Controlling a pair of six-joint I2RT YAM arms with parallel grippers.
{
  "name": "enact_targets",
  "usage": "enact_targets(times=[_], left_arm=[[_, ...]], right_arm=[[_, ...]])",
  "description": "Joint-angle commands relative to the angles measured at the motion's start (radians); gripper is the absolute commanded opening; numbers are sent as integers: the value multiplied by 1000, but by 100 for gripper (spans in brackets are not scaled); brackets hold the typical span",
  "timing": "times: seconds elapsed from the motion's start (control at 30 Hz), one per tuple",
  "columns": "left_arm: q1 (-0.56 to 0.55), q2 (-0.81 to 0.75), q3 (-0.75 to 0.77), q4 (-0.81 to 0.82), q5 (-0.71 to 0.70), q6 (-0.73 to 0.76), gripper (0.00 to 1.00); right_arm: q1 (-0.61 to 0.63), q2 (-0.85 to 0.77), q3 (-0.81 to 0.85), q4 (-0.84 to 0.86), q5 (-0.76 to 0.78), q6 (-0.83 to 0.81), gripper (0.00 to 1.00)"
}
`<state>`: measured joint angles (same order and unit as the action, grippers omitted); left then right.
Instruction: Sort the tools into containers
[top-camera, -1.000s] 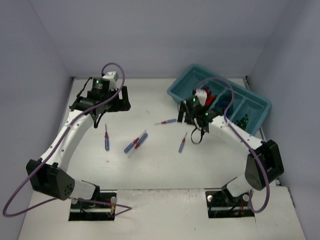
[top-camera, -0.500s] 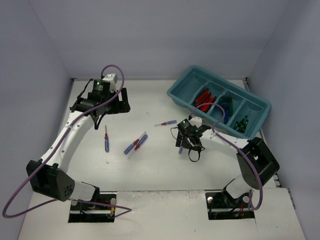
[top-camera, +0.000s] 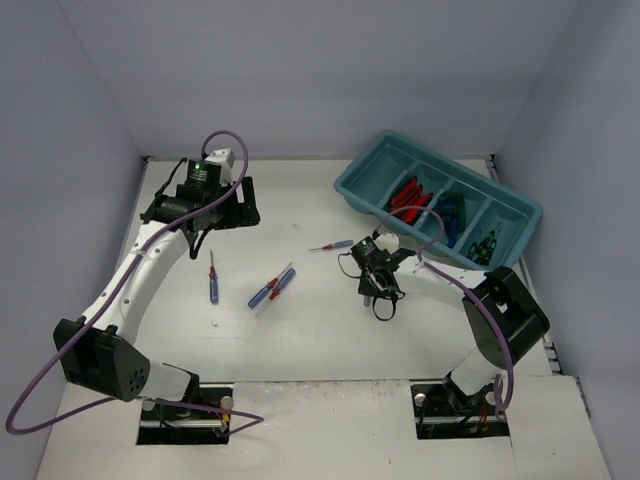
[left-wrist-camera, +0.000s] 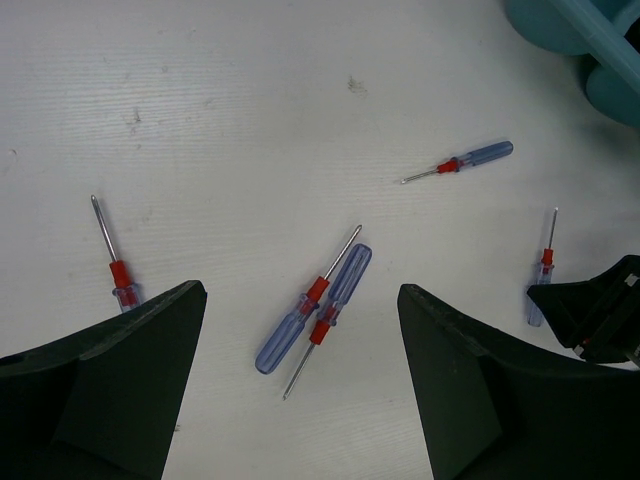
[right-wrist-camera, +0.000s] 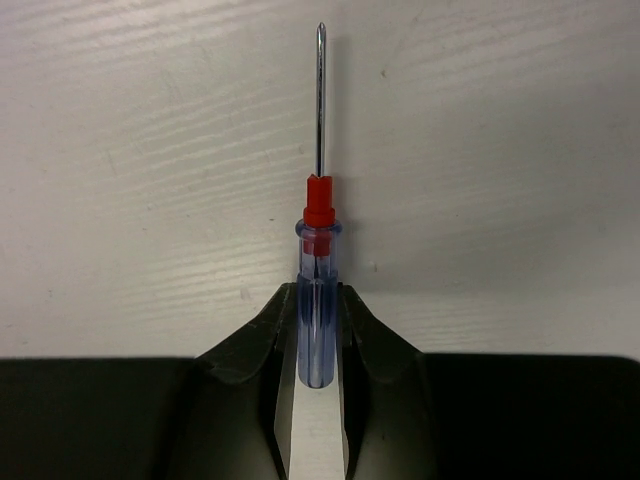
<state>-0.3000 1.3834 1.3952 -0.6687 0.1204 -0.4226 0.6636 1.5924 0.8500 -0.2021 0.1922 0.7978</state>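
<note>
Blue-handled screwdriver (right-wrist-camera: 319, 240) is out on the white table (top-camera: 300, 340), in front of the left end of the teal tray (top-camera: 352, 190) and apart from it. Resting on the surface or just off it: can't tell.

Right gripper (right-wrist-camera: 318, 310) is down on it, jaws pinched tight on the clear blue handle. Red collar and steel shaft stick out past the fingertips.

Left gripper (left-wrist-camera: 300, 295) hangs over the far-left of the table, jaws spread wide, nothing in them.

Loose on the table:
- Two screwdrivers (left-wrist-camera: 315, 320) side by side, touching, pointing opposite ways.
- A single screwdriver (left-wrist-camera: 115, 255) to their left.
- Another screwdriver (left-wrist-camera: 460, 162) nearer the tray.

Tray compartments, counted from the left:
- Second: red-handled tools (top-camera: 408, 193).
- Third: blue-handled tools (top-camera: 450, 212).
- Fourth: dark green tools (top-camera: 485, 242).
</note>
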Motion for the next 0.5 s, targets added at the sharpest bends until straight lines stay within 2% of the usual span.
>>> enact_targets(times=[0.0,0.1,0.2,0.4,0.47], left_arm=[[-1,-24,18,12,-23,-8,76],[0,-30,7,12,-25,-6,76],[1,-42,-5,5,-19,-2,76],[1,-71,-30,-20,2,-7,76],[1,-90,-45,-23,-6,-17,76]], right_arm=[[4,-63,183,-48,86,-146,0],[-27,-43,371,-68,108,-252,0],[-118,39,550,-68,58,-307,0],[-280,263,840,-68,-30,-258,0],[-315,394,950,-68,-59,-239,1]])
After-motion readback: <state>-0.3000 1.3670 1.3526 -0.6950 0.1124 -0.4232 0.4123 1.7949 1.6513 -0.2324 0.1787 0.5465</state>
